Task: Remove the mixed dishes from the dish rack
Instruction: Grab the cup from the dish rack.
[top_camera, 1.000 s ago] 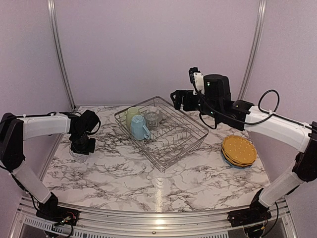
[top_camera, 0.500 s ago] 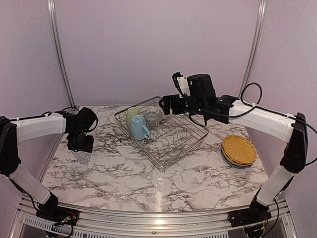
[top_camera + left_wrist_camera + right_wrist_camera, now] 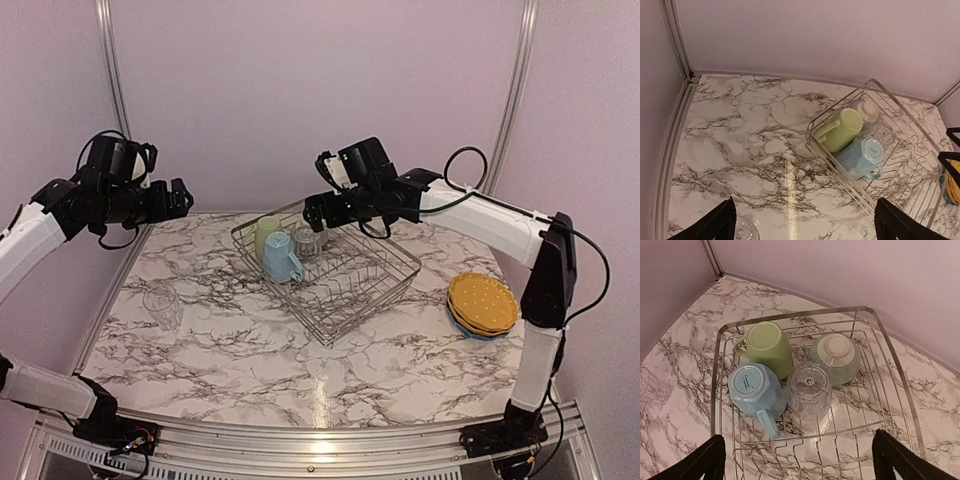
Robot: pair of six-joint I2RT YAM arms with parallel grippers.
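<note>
Hovering over the dish rack with the right hand released and empty: pale green cup, light blue mug, clear glass and pale green bowl upturned just below its fingers. Held the left hand likewise released, high above the desk, second glass underneath.

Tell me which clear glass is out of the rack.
The glass at the table's left side; the second glass stands inside the dish rack.
</note>
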